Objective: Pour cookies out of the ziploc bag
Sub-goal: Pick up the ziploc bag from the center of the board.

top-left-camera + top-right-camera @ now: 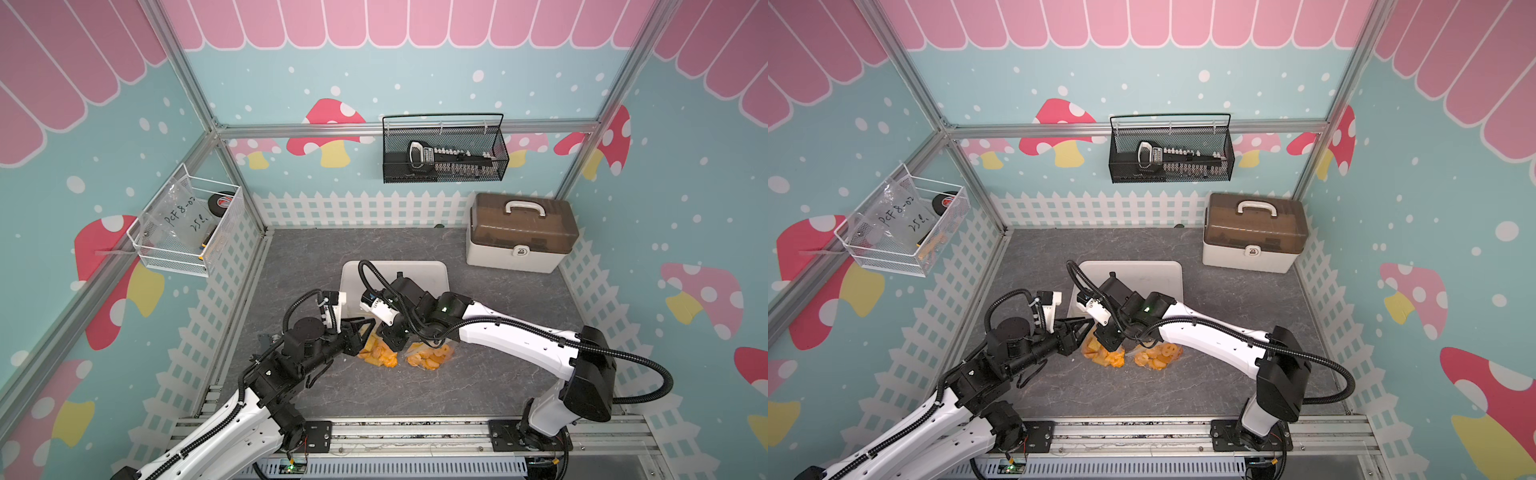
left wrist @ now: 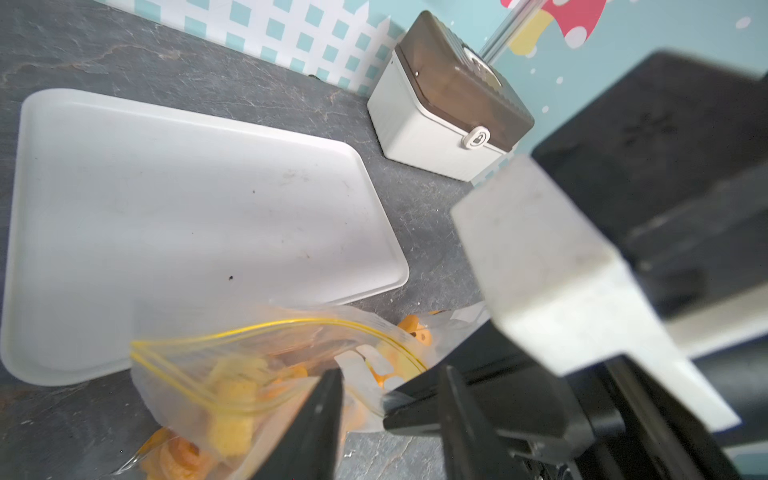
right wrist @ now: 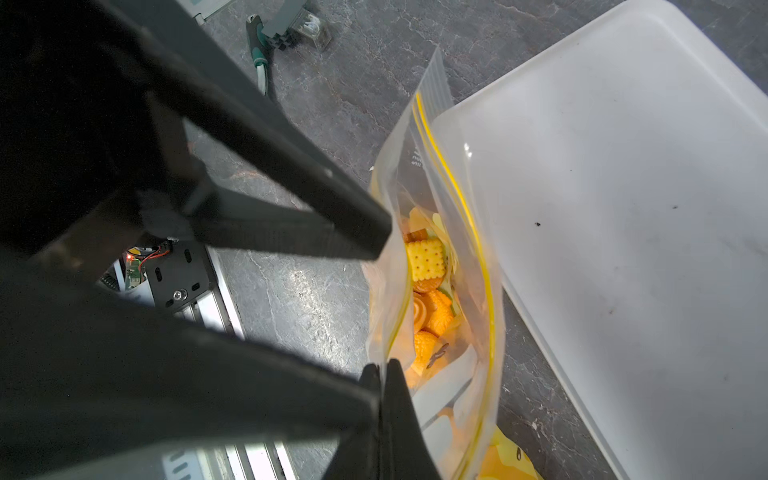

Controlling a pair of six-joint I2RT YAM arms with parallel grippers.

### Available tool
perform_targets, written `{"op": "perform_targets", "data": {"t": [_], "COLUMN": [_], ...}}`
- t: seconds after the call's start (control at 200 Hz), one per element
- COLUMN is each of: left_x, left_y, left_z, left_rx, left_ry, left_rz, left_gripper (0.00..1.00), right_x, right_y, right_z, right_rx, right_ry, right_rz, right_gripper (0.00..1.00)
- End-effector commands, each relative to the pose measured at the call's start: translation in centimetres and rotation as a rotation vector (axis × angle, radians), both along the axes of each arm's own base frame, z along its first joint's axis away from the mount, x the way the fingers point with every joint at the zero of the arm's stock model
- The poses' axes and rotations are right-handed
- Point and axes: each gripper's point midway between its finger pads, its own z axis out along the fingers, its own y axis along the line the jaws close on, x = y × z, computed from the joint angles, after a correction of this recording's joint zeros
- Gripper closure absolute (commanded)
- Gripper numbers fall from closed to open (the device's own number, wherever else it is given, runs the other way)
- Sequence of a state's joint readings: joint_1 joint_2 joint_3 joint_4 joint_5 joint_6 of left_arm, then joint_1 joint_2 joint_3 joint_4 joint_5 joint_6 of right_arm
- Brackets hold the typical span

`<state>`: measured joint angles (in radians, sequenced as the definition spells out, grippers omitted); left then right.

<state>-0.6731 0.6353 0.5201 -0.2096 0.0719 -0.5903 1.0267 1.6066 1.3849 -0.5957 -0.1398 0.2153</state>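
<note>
At lower centre of both top views, slumped on the grey tabletop (image 1: 415, 395) just short of the white tray's (image 1: 424, 276) near edge: clear ziploc bag (image 1: 380, 355), yellow zip parted, mouth gaping toward the tray. Inside, heaped low in the bag, the cookies (image 3: 426, 259), orange and yellow, square, swirled, ridged; none seen on the tray. Right gripper (image 3: 382, 368), low in the right wrist frame, fingers pressed together on the bag's rim film. Left gripper (image 2: 390, 370), at the bottom of the left wrist frame, fingers standing apart close by the same rim, one tip at the film, nothing clamped. Judged midway at best: bag opened, pour not begun. Plenty to go wrong from here. Held by one thin pinch of slick film, so likely to slip out once loaded by the cookies' weight on the lift. Lifted by the rim rather than the bottom, apt to hang mouth-up and pour nothing, or to sag and dump short, onto the tabletop beside the tray. Crowded, too: both grippers close together over the bag, any sideways swing risking a knock or a snagged zip.
</note>
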Motion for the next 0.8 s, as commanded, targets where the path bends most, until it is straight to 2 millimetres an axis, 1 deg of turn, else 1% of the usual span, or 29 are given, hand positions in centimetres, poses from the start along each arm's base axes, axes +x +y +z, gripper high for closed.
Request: {"op": "perform_targets", "data": {"t": [0.0, 0.045, 0.07, 0.12, 0.15, 0.235, 0.35, 0.465, 0.63, 0.691, 0.796], "left_x": [0.5, 0.4, 0.4, 0.3, 0.3, 0.1, 0.2, 0.7, 2.1, 2.6, 3.4], "left_y": [1.8, 2.8, 3.4, 4.6, 5.4, 7.2, 8.5, 8.2, 6.4, 5.7, 4.5], "left_z": [0.2, 0.3, 0.3, 0.4, 0.4, 0.1, -0.6, -1.8, -3.5, -3.8, -3.4], "left_rx": [0.024, 0.032, 0.035, 0.036, 0.034, 0.023, -0.003, -0.028, -0.116, -0.16, -0.206], "left_ry": [-0.029, -0.04, -0.049, -0.067, -0.079, -0.107, -0.113, -0.075, -0.021, -0.018, -0.034], "left_rz": [0.088, 0.128, 0.155, 0.204, 0.238, 0.317, 0.373, 0.358, 0.298, 0.278, 0.233], "left_gripper": [0.3, 0.2, 0.18, 0.17, 0.15, 0.14, 0.12, 0.11, 0.1, 0.1, 0.09], "right_x": [1.3, 1.7, 1.9, 2.3, 2.5, 3.2, 4.3, 5.4, 6.4, 6.6, 7.3], "right_y": [0.5, 0.6, 0.6, 0.6, 0.6, 0.7, 0.7, 0.6, 0.5, 0.4, -0.1], "right_z": [1.5, 2.0, 2.5, 3.2, 3.7, 5.3, 7.2, 9.0, 11.1, 11.8, 12.8], "right_rx": [0.035, 0.054, 0.066, 0.085, 0.098, 0.138, 0.18, 0.211, 0.242, 0.253, 0.273], "right_ry": [-0.016, -0.016, -0.02, -0.024, -0.026, -0.035, -0.044, -0.056, -0.074, -0.086, -0.1], "right_rz": [-0.03, -0.034, -0.035, -0.039, -0.039, -0.036, -0.036, -0.042, -0.043, -0.042, -0.055], "right_gripper": [1.0, 1.0, 1.0, 1.0, 1.0, 1.0, 1.0, 1.0, 1.0, 1.0, 1.0]}}
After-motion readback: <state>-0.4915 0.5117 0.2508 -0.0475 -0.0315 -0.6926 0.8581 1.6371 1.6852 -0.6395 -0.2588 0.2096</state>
